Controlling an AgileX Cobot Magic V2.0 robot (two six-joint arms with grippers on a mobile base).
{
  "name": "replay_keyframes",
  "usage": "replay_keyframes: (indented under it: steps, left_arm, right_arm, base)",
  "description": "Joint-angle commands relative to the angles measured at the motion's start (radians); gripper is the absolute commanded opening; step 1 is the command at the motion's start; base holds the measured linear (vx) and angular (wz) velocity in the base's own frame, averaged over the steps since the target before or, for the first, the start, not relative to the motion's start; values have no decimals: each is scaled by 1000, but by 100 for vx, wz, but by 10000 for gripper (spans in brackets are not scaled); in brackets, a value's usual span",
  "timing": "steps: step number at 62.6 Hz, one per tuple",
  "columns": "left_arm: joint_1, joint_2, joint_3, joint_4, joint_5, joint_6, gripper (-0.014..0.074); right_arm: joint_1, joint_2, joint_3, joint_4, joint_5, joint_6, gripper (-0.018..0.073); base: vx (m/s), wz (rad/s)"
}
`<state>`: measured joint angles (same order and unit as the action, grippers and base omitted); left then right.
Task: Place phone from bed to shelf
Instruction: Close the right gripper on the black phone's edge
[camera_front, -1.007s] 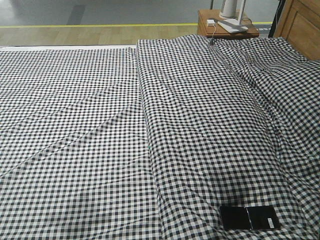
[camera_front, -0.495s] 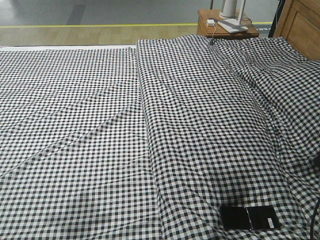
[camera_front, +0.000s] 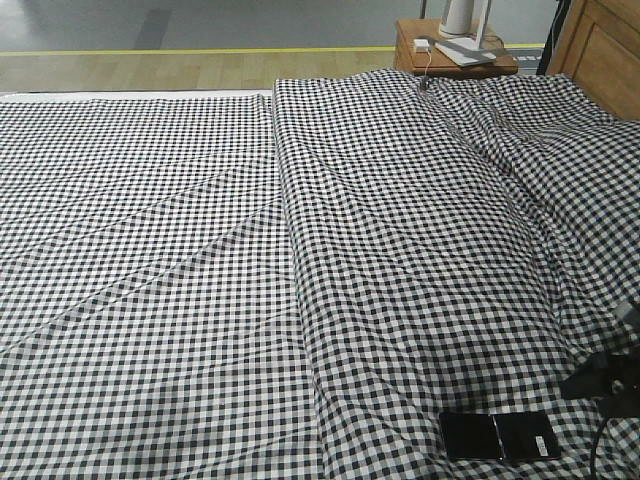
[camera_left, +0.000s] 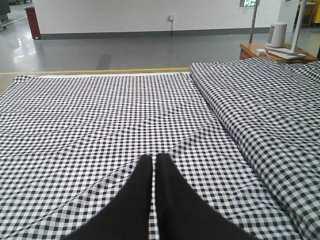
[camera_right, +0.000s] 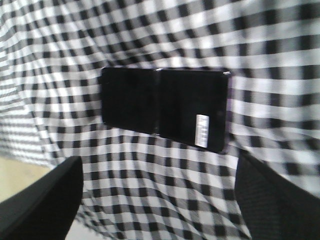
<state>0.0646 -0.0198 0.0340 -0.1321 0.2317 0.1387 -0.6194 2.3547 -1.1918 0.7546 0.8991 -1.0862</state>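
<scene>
The right gripper (camera_right: 157, 167) hangs over the bed with its two dark fingers (camera_right: 45, 200) spread wide apart, and only checked cloth shows between their tips. The phone (camera_right: 165, 107) lies flat on the cover just ahead of those tips, within the span of the open fingers and touching neither. It is a glossy black slab with a crease across its middle and a small white sticker (camera_right: 202, 130) near one end. This wrist view is somewhat blurred. In the front view the same gripper shows as a dark shape at the right edge, just beside the phone, which sits at the near right part of the bed (camera_front: 150, 250). The left gripper (camera_left: 152, 161) is closed, its fingers pressed together with only a thin line between them and nothing held, over the flatter left part of the gingham cover, well apart from the phone. A long raised fold (camera_front: 290, 200) runs down the cover. Past the far corner stands a small brown nightstand (camera_front: 440, 62)
</scene>
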Motion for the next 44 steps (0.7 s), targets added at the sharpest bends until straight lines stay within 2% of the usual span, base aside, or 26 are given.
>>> replay_keyframes:
  steps: [1, 44]
  left_arm:
    - [1, -7, 2, -6, -73, -4, 1]
    - [1, -7, 2, -6, -73, -4, 1]
  right_arm:
    - [-7, 1, -51, 41, 86, -29, 579]
    - [-7, 214, -219, 57, 116, -83, 579]
  base:
    - [0, 0]
    - [0, 0]
